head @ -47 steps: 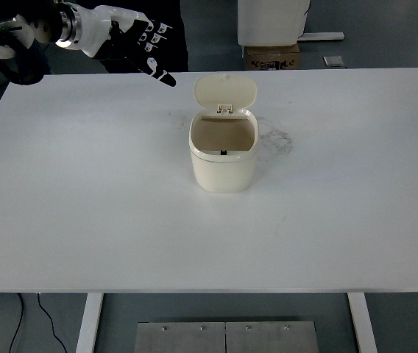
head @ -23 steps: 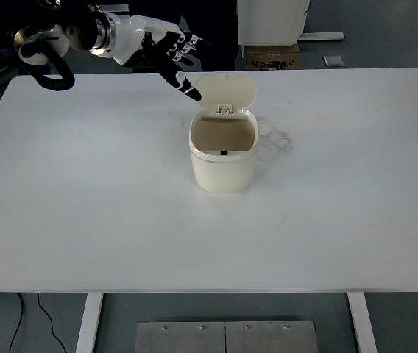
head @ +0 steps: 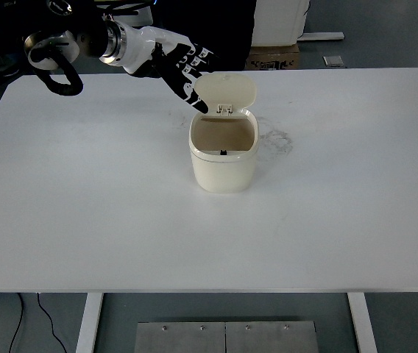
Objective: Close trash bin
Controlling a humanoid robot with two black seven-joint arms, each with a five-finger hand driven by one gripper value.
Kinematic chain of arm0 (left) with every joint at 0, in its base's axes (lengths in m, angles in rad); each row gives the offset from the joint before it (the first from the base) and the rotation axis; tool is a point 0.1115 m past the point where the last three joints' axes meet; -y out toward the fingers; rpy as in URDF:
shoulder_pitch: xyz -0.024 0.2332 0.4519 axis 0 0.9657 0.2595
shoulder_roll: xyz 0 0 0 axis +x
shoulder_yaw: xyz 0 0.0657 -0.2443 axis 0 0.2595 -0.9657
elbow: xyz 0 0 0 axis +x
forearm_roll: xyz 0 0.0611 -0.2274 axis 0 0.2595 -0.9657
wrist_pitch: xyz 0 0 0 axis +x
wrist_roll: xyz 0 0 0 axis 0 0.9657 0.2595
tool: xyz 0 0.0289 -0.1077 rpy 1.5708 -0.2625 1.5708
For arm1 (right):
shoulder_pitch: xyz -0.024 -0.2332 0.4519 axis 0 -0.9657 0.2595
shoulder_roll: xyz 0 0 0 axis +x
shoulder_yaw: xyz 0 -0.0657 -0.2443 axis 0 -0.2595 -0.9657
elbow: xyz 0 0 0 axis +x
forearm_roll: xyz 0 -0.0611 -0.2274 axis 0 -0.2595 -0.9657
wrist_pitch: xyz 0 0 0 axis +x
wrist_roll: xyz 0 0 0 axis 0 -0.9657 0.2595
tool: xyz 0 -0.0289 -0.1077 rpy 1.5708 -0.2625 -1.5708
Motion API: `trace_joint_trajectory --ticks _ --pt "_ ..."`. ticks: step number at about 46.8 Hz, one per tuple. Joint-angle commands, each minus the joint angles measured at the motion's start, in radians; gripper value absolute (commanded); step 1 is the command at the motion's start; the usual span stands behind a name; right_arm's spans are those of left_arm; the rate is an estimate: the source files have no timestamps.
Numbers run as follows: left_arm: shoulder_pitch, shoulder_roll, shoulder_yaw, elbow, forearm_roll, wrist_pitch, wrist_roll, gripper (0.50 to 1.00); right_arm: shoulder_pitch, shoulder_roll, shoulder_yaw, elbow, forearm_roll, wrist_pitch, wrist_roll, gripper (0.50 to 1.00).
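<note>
Cream trash bin (head: 224,158) at the worktop's (head: 84,220) middle, no readable label, lid (head: 226,92) upright at its far side, left hand (head: 176,65) just left of the lid, fingers spread, grasping nothing, cardboard box (head: 273,56) on the floor beyond.

Lab or workshop, white table (head: 84,220), cardboard box (head: 272,56) on floor

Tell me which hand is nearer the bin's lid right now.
Left. The left hand reaches to the upright lid from its left side, fingertips at its edge. The right hand is out of view.
</note>
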Motion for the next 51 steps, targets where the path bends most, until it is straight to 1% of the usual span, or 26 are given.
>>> trace_joint_trajectory --ticks 1,7,20,24,26,34,44,51 --pt "0.000 0.000 0.000 -0.002 0.000 -0.018 0.000 1.000 0.000 0.000 0.000 0.000 0.000 0.000 0.000 0.991" --pt "0.000 -0.002 0.000 -0.005 0.000 -0.055 0.000 1.000 0.000 0.000 0.000 0.000 0.000 0.000 0.000 0.989" --pt "0.000 -0.012 0.000 -0.009 0.000 -0.110 0.003 1.000 0.000 0.000 0.000 0.000 0.000 0.000 0.000 0.989" --pt "0.002 -0.015 0.000 -0.009 0.000 -0.121 0.026 1.000 0.000 0.000 0.000 0.000 0.000 0.000 0.000 0.991" --pt "0.002 -0.019 0.000 -0.011 0.000 -0.122 0.035 1.000 0.000 0.000 0.000 0.000 0.000 0.000 0.000 0.989" --pt "0.017 -0.023 0.000 -0.029 0.000 -0.132 0.040 1.000 0.000 0.000 0.000 0.000 0.000 0.000 0.000 0.989" --pt "0.017 -0.025 0.000 -0.063 0.000 -0.135 0.055 1.000 0.000 0.000 0.000 0.000 0.000 0.000 0.000 0.991" --pt "0.022 -0.028 0.000 -0.068 0.002 -0.136 0.069 1.000 0.000 0.000 0.000 0.000 0.000 0.000 0.000 0.991"
